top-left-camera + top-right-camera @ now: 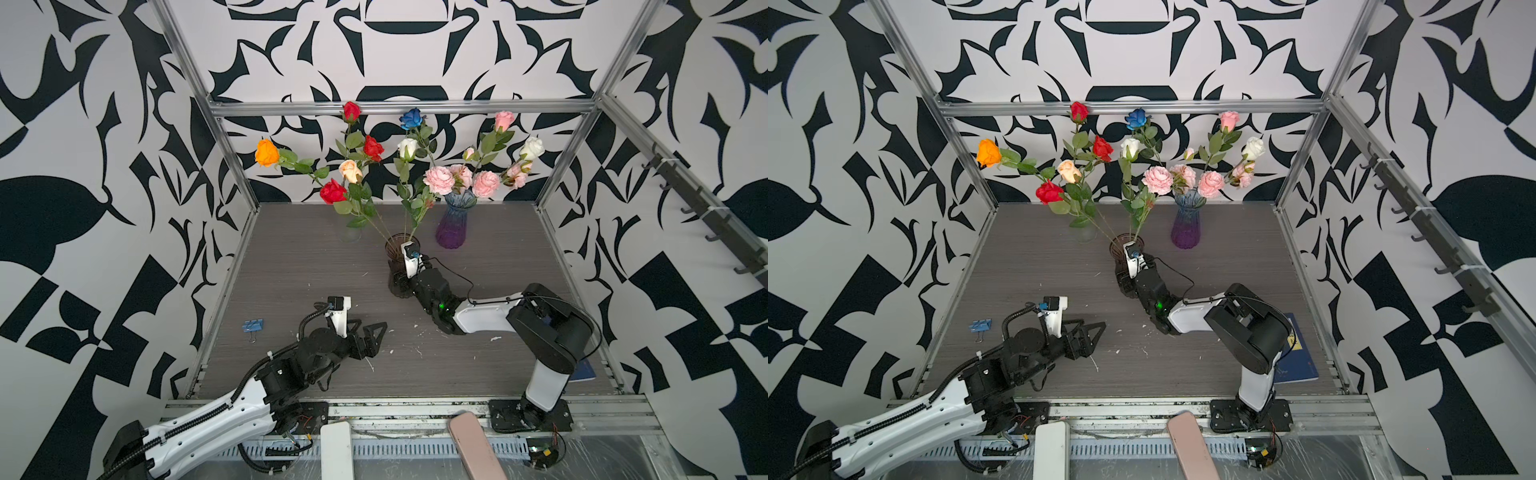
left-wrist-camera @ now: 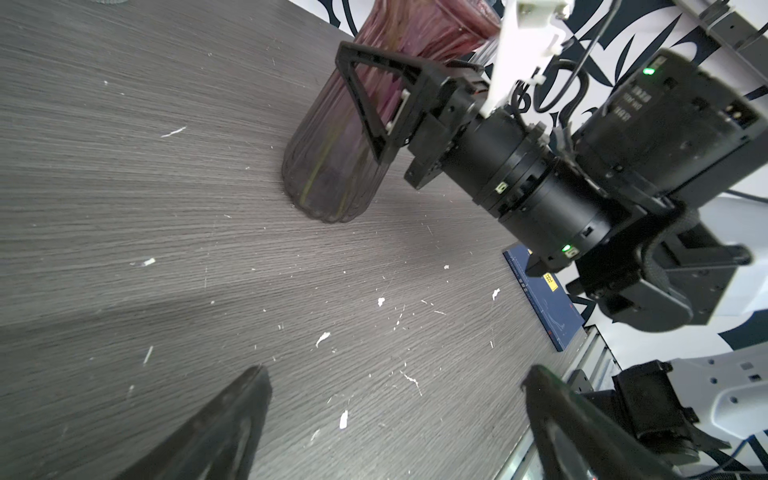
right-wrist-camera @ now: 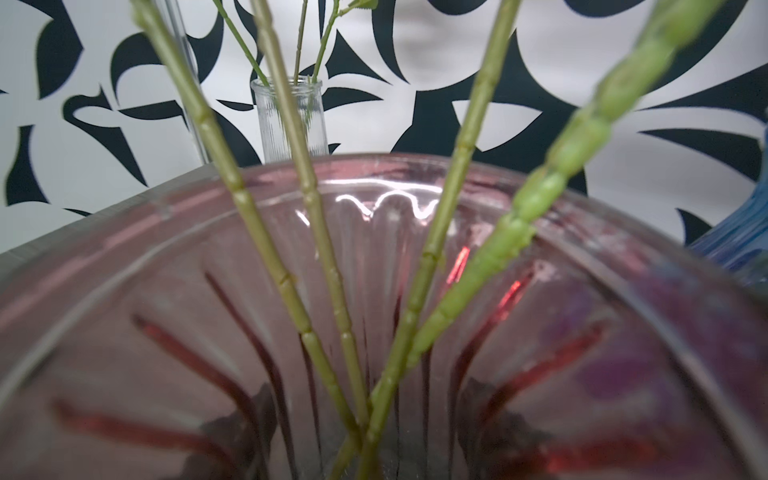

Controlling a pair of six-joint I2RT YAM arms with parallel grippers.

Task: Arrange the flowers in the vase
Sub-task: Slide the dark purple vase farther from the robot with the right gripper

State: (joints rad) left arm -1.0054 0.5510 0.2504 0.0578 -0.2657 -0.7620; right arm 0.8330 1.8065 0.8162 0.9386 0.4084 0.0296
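A smoky maroon glass vase stands mid-table with several green stems in it. My right gripper is shut on its upper body. One finger lies against the side, and both fingers show dimly through the glass in the right wrist view. The flowers fan out above: orange, red, peach, blue and white. Pink ruffled blooms sit in a blue-purple vase. My left gripper rests open and empty low over the front of the table.
A clear glass vase stands at the back left with thin stems in it. A blue binder clip lies near the left rail. A blue book lies by the right arm's base. White scraps dot the table. Metal frame posts edge the table.
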